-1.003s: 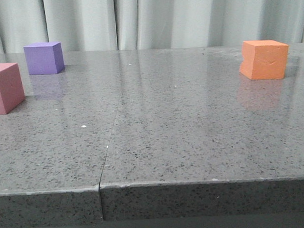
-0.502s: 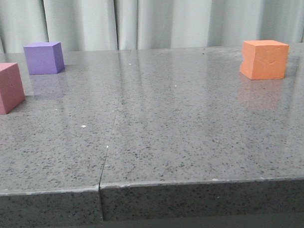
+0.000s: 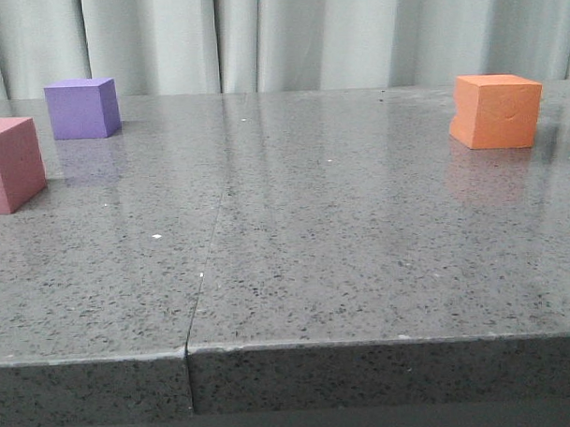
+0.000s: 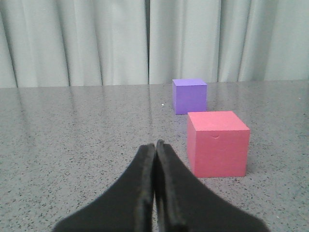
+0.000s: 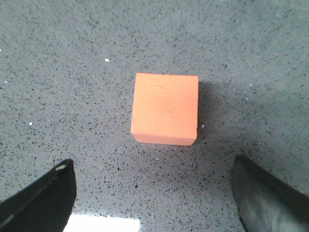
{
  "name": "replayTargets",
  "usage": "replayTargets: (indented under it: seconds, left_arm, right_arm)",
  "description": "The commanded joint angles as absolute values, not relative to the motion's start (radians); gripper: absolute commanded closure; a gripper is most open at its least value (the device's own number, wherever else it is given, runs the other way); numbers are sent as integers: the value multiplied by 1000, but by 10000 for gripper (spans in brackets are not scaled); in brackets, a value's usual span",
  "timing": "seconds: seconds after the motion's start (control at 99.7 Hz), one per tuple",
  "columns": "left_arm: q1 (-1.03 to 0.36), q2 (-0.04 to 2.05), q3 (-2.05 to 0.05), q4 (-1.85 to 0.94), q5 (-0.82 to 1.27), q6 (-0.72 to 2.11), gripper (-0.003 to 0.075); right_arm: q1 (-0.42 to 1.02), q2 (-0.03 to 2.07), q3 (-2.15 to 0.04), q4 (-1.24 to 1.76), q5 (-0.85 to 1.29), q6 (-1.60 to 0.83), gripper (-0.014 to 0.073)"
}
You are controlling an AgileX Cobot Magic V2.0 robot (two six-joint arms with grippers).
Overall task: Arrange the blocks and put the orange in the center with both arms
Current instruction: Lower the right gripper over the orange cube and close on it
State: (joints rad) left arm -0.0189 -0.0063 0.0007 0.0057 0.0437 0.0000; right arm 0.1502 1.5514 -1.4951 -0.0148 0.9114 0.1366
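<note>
Right now all three blocks sit untouched on the grey speckled bench [image 3: 296, 269], and none is in the middle. The orange block [image 3: 496, 111] stands at the far right, its dented face turned toward the front camera. The purple block [image 3: 82, 108] is at the far left, and the pink-red block [image 3: 10, 164] sits just nearer and further left, partly cut off by the edge of the front view; the two are close but apart.

The right gripper [image 5: 154, 193] hangs directly above the orange block, looking straight down at its top face, with its two dark fingers [image 5: 41, 195] spread wide on either side of the cube. That wide spread and the centred position suggest it is lined up for a descent and a grasp across the block's sides. In the front view only a small dark tip shows at the top edge above the block, so the gripper is well clear of it.

The left gripper [image 4: 155, 150] sits low over the bench with its fingers pressed together and nothing between them. It faces the far curtain [image 4: 111, 43], with the pink-red block just to its right and the purple one behind that. Its closed, low pose reads as waiting, or perhaps ready to nudge a block sideways.
</note>
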Motion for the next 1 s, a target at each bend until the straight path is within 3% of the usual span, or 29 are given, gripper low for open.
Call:
replayTargets:
  seconds: [0.0,0.331,0.993]
  left_arm:
    - [-18,-33,40,0,-37,-9,741]
    - [-18,-33,40,0,-37,-9,741]
    - [-18,-33,40,0,-37,-9,741]
  right_arm:
    - [147,1563,-1579,-18,917,130,-49]
    - [146,1710,-1706,-21,983,150,-49]
    - [146,1852,-1708,-21,970,153,-49]
